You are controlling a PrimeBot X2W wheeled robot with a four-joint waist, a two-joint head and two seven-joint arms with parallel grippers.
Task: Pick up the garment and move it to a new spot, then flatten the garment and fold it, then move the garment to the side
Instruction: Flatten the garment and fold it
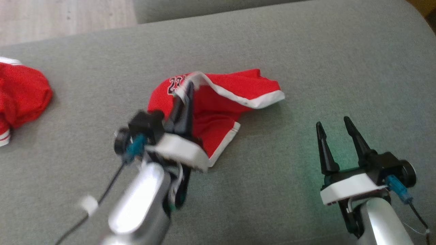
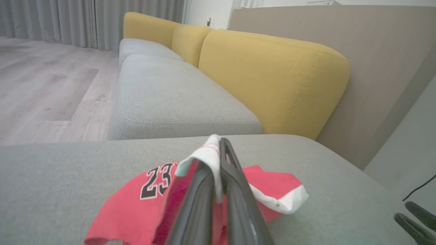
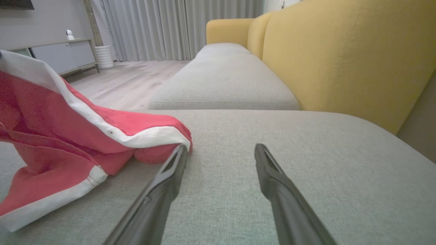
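A red garment (image 1: 218,109) with white trim and a black "23" lies crumpled in the middle of the grey cushion (image 1: 306,61). My left gripper (image 1: 189,89) is shut on its white edge and holds that edge a little above the cloth. The left wrist view has the white trim (image 2: 211,153) pinched between the two dark fingers (image 2: 235,190), with the garment (image 2: 136,204) draped below. My right gripper (image 1: 335,124) stands open to the right of the garment, nothing between its fingers. From the right wrist, the garment (image 3: 68,136) rises at the left, beside the open fingers (image 3: 170,180).
A second red and white cloth (image 1: 20,95) lies at the cushion's left edge. Yellow backrests (image 2: 272,78) and another grey seat (image 2: 170,92) stand beyond. Wooden floor (image 2: 44,85) lies past the cushion's far edge.
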